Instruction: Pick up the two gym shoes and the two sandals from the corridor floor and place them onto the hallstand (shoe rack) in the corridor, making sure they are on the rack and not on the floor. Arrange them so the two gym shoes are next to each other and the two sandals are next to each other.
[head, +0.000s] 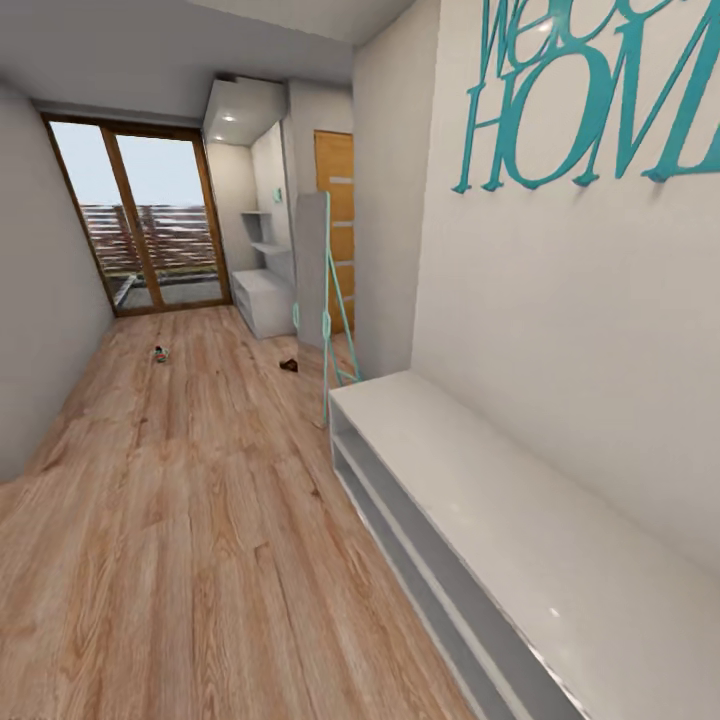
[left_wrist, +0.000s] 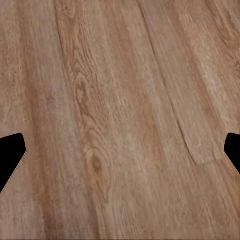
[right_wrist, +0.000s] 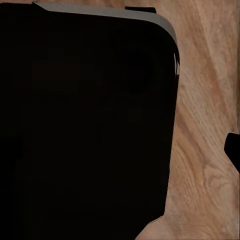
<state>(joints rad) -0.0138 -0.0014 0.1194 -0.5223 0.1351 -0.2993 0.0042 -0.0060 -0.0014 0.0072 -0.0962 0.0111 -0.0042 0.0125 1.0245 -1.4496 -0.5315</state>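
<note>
A: What is seen from the head view?
B: Two small things far down the floor (head: 180, 500): one dark, perhaps a sandal (head: 289, 365), one unclear (head: 160, 354). The shoe rack (head: 480, 500) is beside.

A: And the wrist views?
B: Left gripper (left_wrist: 120, 150) jaws spread; right cannot be told. Shoes are judged light and flexible, best gripped at the heel rim.

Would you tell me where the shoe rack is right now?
In the head view, the shoe rack stands against the right-hand wall, under the teal letters.

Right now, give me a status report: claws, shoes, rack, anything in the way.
Left claw open over bare wood-plank floor. Two small dark items lie far down the corridor, too small to identify. Long white shoe rack bench near right, top bare. Path unobstructed.
</note>
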